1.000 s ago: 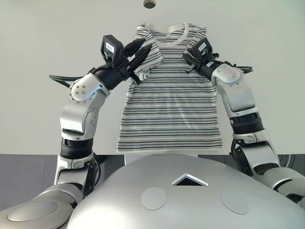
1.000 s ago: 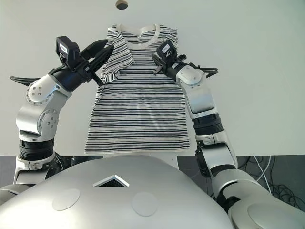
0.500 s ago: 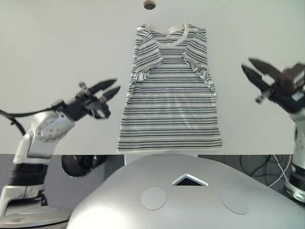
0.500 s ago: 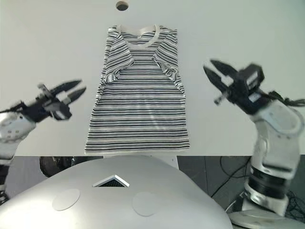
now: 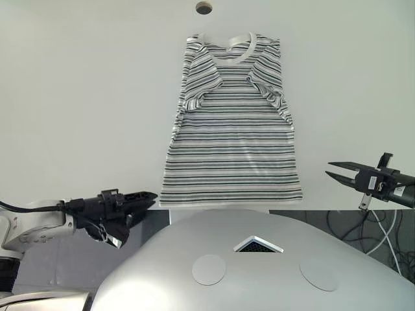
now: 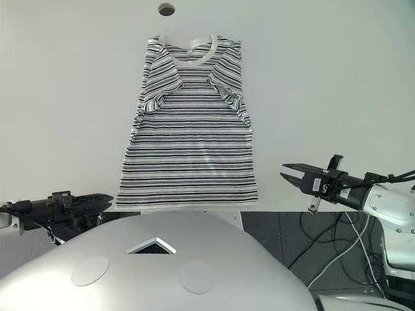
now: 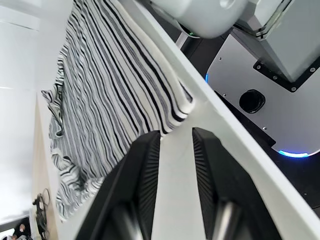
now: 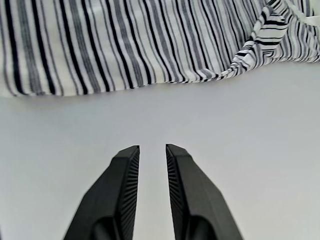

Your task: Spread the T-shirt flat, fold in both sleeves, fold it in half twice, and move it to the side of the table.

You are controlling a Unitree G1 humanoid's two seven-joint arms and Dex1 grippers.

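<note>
The striped T-shirt (image 5: 231, 129) lies flat on the white table (image 5: 78, 97), collar at the far side, hem at the near edge, both sleeves folded in over the chest. My left gripper (image 5: 148, 195) hovers low at the table's near edge, left of the hem, open and holding nothing. In the left wrist view the left gripper (image 7: 176, 134) points at the hem corner (image 7: 182, 102). My right gripper (image 6: 290, 173) is open and bare, right of the hem near the front edge. In the right wrist view the right gripper (image 8: 152, 148) sits over bare table beside the shirt's side (image 8: 125, 45).
A small dark round disc (image 5: 203, 7) sits on the table beyond the collar. Wide bare table lies on both sides of the shirt. Cables (image 6: 337, 246) hang over the dark floor at the right, below the table edge.
Both grippers let go of the sleeves and drew back from the chest area, outward and then down to the near edge. The sleeves stay folded in.
</note>
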